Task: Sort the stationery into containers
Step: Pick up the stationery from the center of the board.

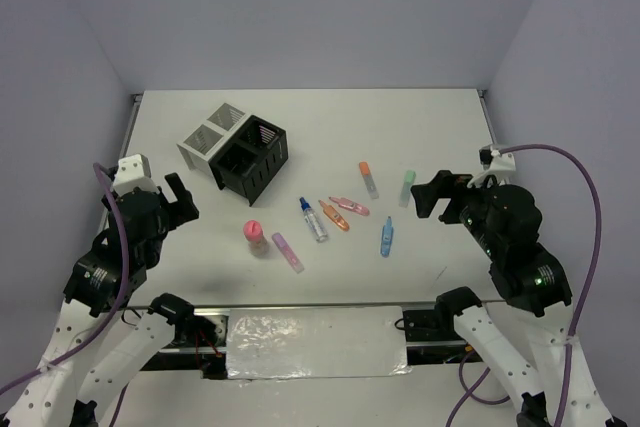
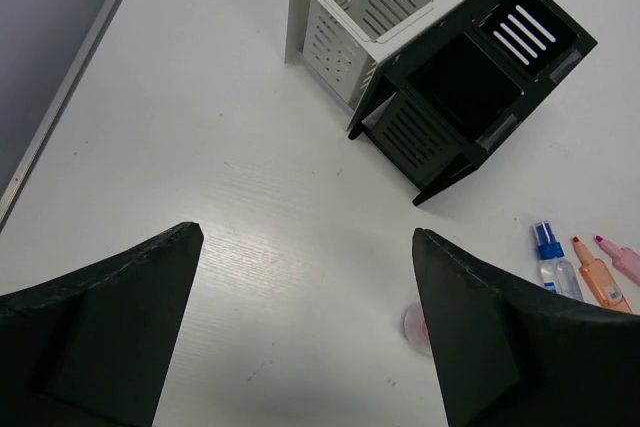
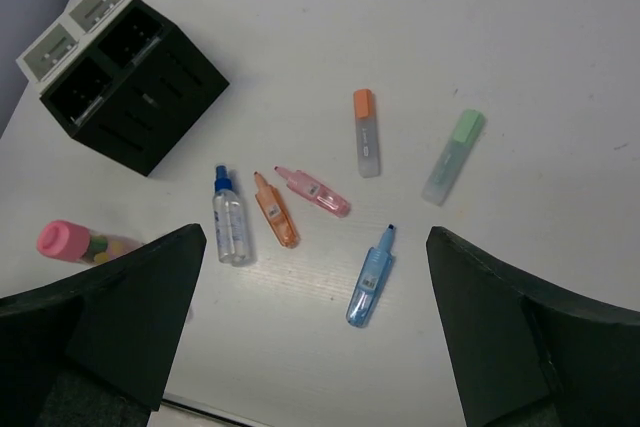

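- Both left gripper [image 2: 305,232] and right gripper [image 3: 316,232] are hanging spread, empty.
- Markers [image 3: 366,132] are lying flat on the table [image 1: 400,127], near the bins [image 1: 250,179].
- I'm expecting light, stiff, slick barrels; pinching mid-barrel.

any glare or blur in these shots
Top external: even light, soft shadows, glare only on the shiny strip at the near edge. Left wrist: pale sheen on the table, own fingers dark and soft. Right wrist: orange highlighter sharp, no glare.
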